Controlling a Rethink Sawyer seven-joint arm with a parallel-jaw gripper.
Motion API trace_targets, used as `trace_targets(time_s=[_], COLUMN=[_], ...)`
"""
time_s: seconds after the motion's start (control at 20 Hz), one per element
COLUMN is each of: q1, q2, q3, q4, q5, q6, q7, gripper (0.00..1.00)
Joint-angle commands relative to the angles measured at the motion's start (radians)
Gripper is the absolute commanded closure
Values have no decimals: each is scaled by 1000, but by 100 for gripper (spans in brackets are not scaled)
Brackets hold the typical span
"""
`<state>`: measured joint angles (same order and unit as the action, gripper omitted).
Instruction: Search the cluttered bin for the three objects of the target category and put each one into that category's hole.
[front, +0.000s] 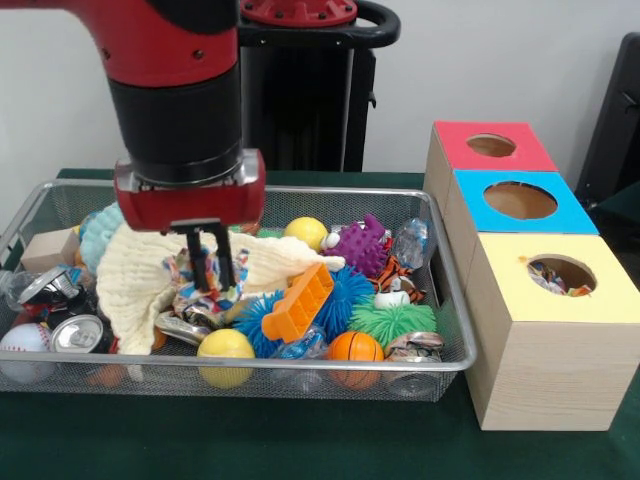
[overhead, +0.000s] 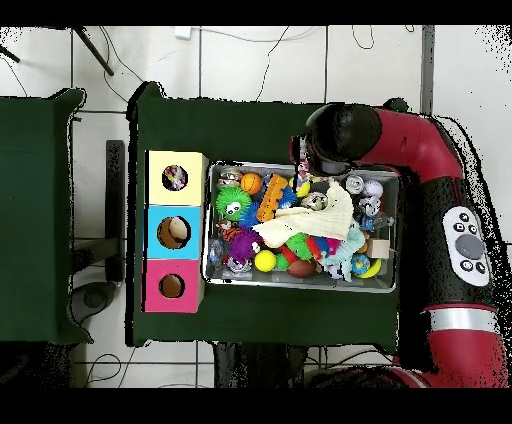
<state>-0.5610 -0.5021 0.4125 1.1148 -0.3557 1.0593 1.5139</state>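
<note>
The hand is above the wire bin, its two fingers close together, pinching a colorful cloth near the middle. I think the colorful cloth is soft, light and floppy, so its middle is the best place to hold. It may snag on the cream cloth lying at 9 o'clock from it. I cannot tell how tight the pinch is. The cream cloth hides things under it. The yellow box sits at 3 o'clock, with something already in its hole.
</note>
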Motion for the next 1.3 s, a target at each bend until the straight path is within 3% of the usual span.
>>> trace_targets(time_s=[0.05, 0.55, 0.9, 1.3], q1=[44, 149, 204, 248], q2=[-102, -186, -178, -144], q3=[18, -42, -84, -125], q4=[72, 162, 250, 290], q5=[62, 108, 111, 118], q6=[83, 24, -105, -215], q7=[45, 170, 234, 273], gripper=[100, 100, 100, 100])
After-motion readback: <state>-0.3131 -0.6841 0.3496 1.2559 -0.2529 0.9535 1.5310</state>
